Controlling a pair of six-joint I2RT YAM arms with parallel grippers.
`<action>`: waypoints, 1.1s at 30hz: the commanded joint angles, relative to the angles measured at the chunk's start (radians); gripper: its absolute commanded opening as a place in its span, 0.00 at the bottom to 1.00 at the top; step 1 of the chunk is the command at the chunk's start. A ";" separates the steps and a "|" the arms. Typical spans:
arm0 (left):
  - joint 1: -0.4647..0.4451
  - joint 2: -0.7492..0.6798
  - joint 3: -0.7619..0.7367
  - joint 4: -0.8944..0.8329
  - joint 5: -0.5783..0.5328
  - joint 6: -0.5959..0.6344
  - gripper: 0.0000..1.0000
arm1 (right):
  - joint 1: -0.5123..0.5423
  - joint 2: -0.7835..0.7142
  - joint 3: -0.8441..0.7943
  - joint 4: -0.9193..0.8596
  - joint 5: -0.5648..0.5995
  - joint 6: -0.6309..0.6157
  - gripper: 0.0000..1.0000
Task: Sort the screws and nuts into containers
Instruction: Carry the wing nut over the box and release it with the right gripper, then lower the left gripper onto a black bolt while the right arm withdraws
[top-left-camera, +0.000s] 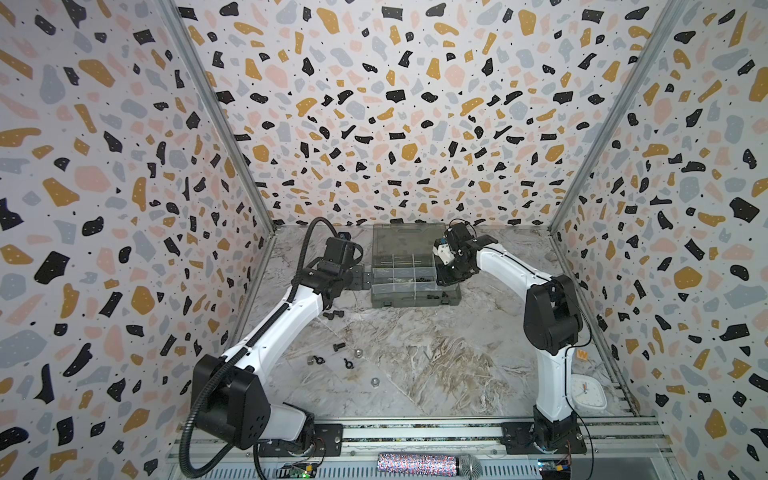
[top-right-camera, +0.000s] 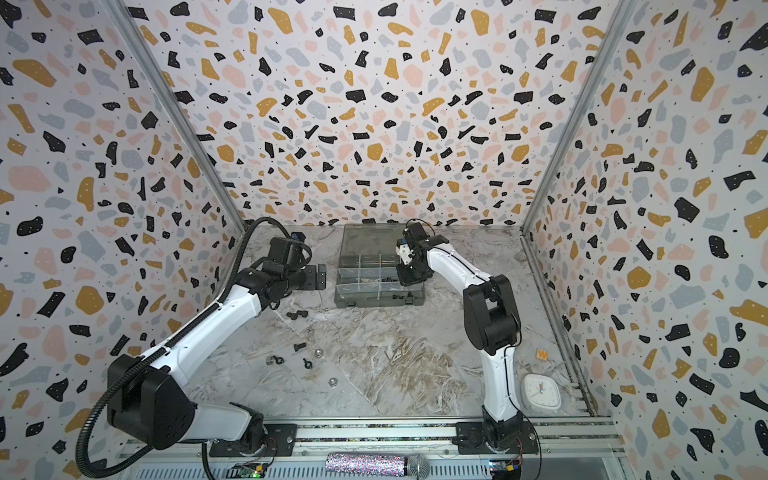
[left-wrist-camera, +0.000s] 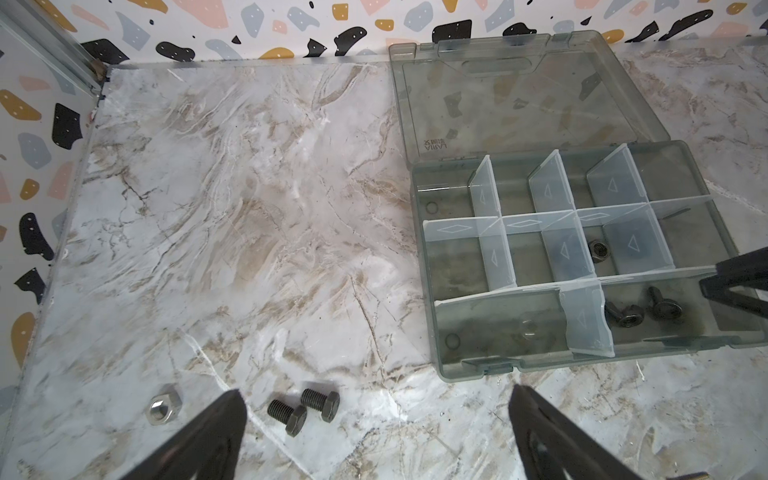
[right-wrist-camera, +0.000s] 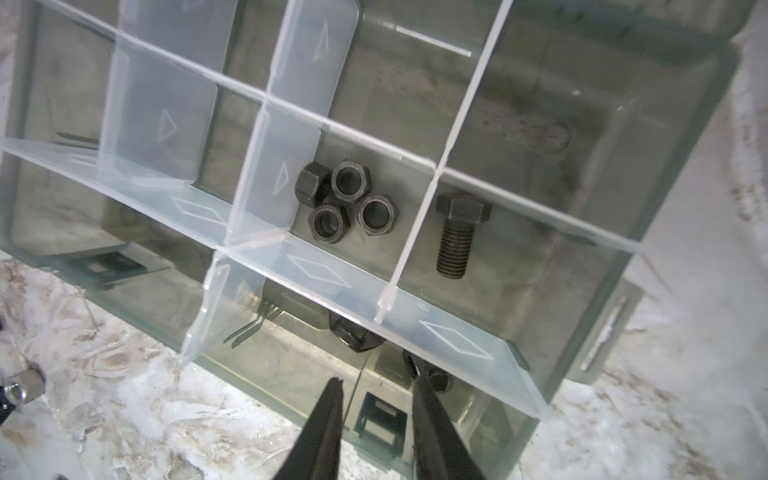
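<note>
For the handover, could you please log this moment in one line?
right end effector: open over organizer box | left end effector: open above table | four hex nuts in one compartment | hex bolts loose

Tabletop with loose nuts and bolts before open organizer box (top-left-camera: 415, 301)

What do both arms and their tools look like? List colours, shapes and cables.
Both arms have smooth white link shells joined by bulky black joint housings. The left arm carries a ribbed black conduit running its length; the right arm shows only a thin black cable. The left tool and right tool each have two black fingers tapering to narrow tips.
</note>
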 joint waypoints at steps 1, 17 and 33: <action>0.006 -0.018 0.012 -0.002 -0.031 0.003 1.00 | 0.001 -0.094 0.110 -0.037 0.046 0.025 0.39; 0.057 -0.211 -0.186 -0.045 -0.055 -0.119 1.00 | 0.146 -0.133 0.074 -0.013 -0.056 0.030 0.48; 0.180 -0.152 -0.346 -0.073 -0.010 -0.243 0.91 | 0.260 -0.109 0.102 -0.066 -0.063 0.008 0.49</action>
